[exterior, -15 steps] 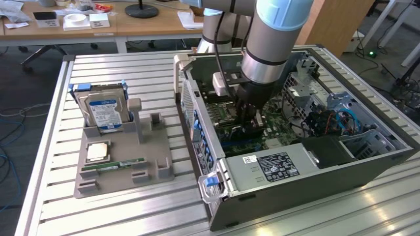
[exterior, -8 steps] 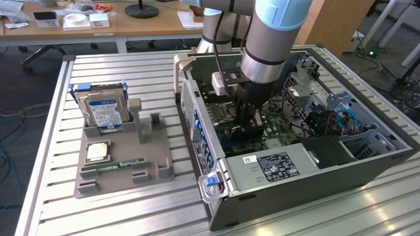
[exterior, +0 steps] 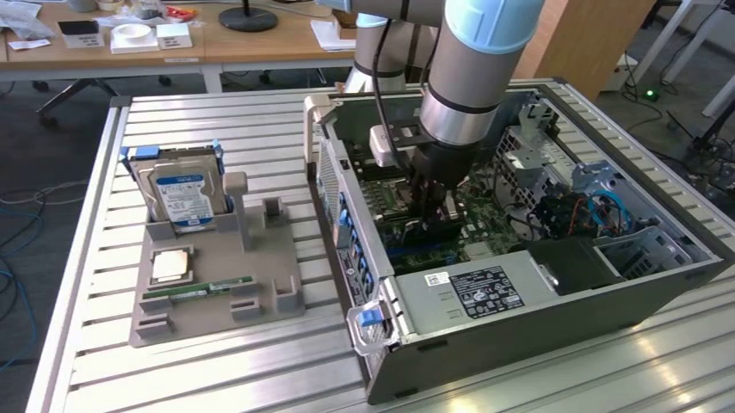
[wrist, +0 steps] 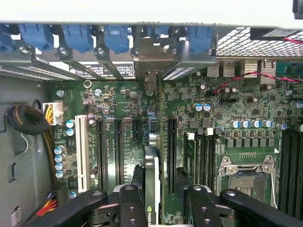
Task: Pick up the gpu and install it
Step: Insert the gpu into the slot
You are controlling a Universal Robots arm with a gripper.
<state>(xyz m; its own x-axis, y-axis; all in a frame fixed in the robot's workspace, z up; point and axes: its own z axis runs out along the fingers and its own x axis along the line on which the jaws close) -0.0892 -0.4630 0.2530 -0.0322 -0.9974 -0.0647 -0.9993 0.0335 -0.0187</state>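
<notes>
My gripper [exterior: 438, 209] reaches down into the open computer case [exterior: 517, 301], just above the motherboard [exterior: 397, 237]. In the wrist view the gpu [wrist: 151, 177] stands edge-on between my two black fingers [wrist: 130, 204], with the gripper [wrist: 163, 203] open around it. The card runs along a dark expansion slot [wrist: 171, 153] of the motherboard [wrist: 236, 137]. Its silver end bracket [wrist: 147, 59] sits at the case's rear slot openings, under the blue clips [wrist: 116, 35]. In the exterior view the arm hides most of the card.
On the exterior view's left, a grey fixture [exterior: 219, 323] holds a hard drive with a blue-white label [exterior: 184, 196], a CPU [exterior: 172, 265] and a narrow green RAM stick [exterior: 213, 289]. The power supply [exterior: 483, 291] and cable bundles [exterior: 591, 211] crowd the case. An empty CPU socket [wrist: 247, 176] lies beside the slots.
</notes>
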